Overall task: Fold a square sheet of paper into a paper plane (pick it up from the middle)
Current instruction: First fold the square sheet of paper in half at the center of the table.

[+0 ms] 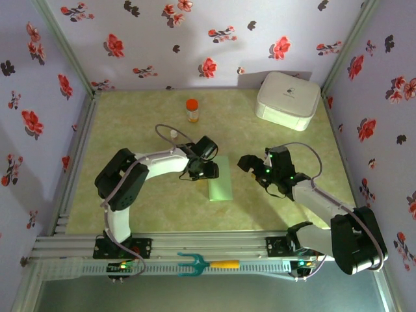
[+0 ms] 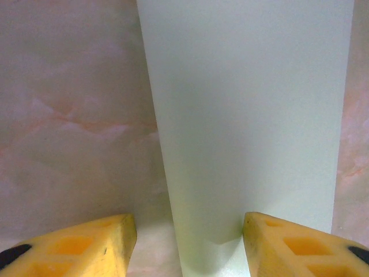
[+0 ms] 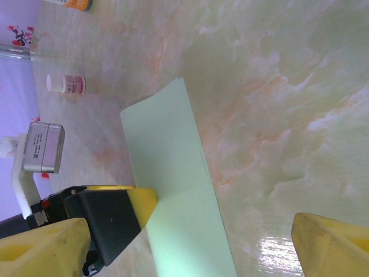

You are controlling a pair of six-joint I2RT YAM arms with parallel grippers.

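The square sheet of paper (image 1: 221,179) is pale mint green and lies flat mid-table, folded into a long narrow strip with layered edges along one side, not a pointed dart. My left gripper (image 1: 207,171) is low over the strip's left edge with its jaws parted. In the left wrist view (image 2: 187,231) one yellow fingertip (image 2: 288,245) rests on the paper (image 2: 248,115) and the other sits on the bare table. My right gripper (image 1: 250,162) hangs open just right of the strip. In its wrist view (image 3: 190,248) the paper (image 3: 173,190) runs between its wide-spread fingers, with nothing gripped.
A white rounded box (image 1: 288,99) stands at the back right. An orange-capped bottle (image 1: 192,110) and a small white vial (image 1: 174,134) stand behind the left arm. A teal fork-shaped tool (image 1: 195,264) with a yellow handle lies on the front rail. Flowered walls close in the table.
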